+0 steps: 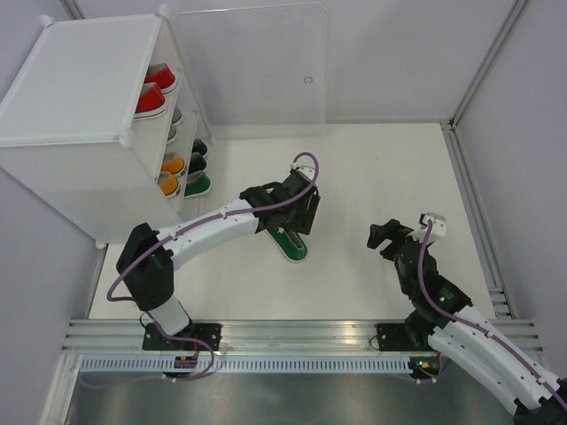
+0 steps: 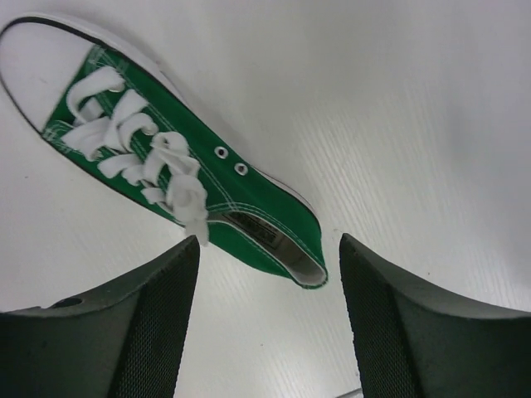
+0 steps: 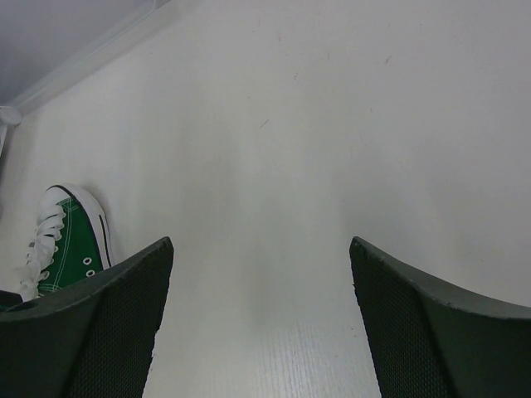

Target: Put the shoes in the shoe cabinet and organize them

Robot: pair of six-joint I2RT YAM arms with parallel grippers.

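Observation:
One green sneaker with white laces lies on the white table, apart from the cabinet. My left gripper hovers just above it, open and empty. In the left wrist view the shoe lies toe to the upper left, with its heel between the open gripper's fingertips. The translucent white shoe cabinet stands at the far left and holds red, grey, black, orange and one green sneakers. My right gripper is open and empty over bare table; its view shows the green shoe at the left.
The cabinet's clear door panel, with a small hole, stands open along the back wall. A metal rail runs along the near edge. Grey walls enclose the table on the left, back and right.

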